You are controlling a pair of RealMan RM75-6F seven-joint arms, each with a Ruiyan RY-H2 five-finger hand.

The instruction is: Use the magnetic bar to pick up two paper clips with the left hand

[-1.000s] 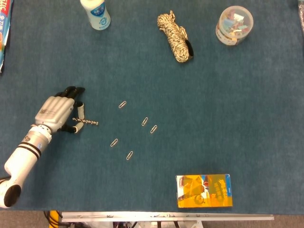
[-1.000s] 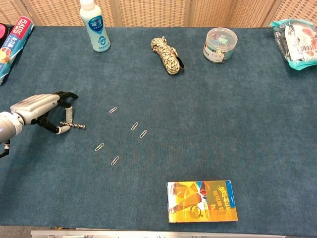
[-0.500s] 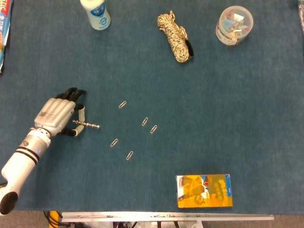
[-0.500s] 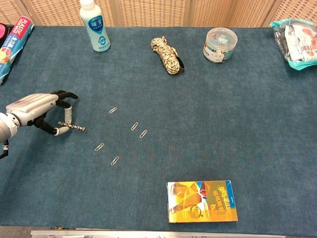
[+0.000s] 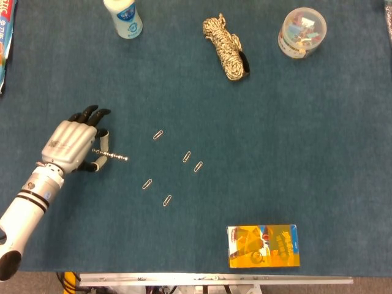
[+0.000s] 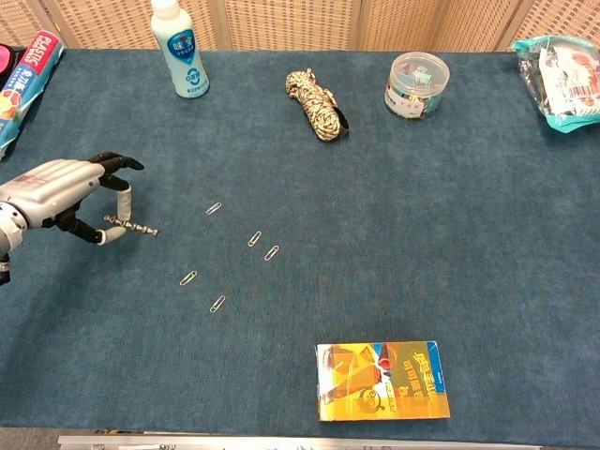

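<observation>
My left hand (image 5: 72, 147) (image 6: 61, 192) hovers over the left part of the blue table and pinches one end of a thin metal magnetic bar (image 5: 112, 155) (image 6: 133, 226). The bar points right, toward several silver paper clips lying loose on the cloth. The nearest clip (image 5: 147, 183) (image 6: 188, 277) lies below and right of the bar's tip, another (image 5: 158, 135) (image 6: 214, 208) above and right of it. Nothing hangs on the bar. My right hand shows in neither view.
At the back stand a white bottle (image 5: 123, 17) (image 6: 179, 52), a coiled rope (image 5: 227, 47) (image 6: 316, 104) and a clear tub of clips (image 5: 301, 32) (image 6: 416, 84). A yellow box (image 5: 263, 245) (image 6: 382, 380) lies near the front edge. A plastic bag (image 6: 563, 73) is at the far right.
My left hand has lifted slightly and drawn a little left with the bar, its fingers spreading somewhat. The paper clips have not moved.
</observation>
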